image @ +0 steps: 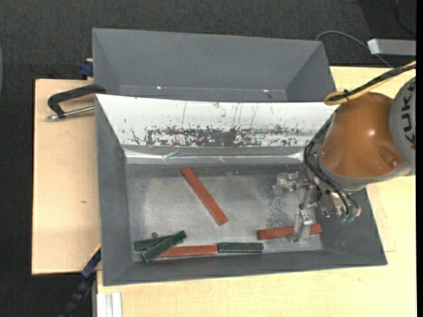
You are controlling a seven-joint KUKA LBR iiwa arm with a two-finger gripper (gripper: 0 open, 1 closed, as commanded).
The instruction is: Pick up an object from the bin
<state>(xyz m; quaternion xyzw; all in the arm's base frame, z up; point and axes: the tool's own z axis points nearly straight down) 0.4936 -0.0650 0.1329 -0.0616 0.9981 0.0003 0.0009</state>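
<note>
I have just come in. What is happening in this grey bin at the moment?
A robot arm reaches into the grey metal bin from the right. Its end effector is low over a short red bar near the bin's right front corner; whether it already grips that bar cannot be told. A longer red bar lies diagonally in the middle. A third red bar and dark green bars lie along the front wall.

bin [109, 197]: grey metal, matt, floor and back wall scuffed, dull sheen | red bars [203, 195]: matt, smooth | green bars [240, 247]: dark, matt | orange cover [360, 140]: smooth, glossy
</note>
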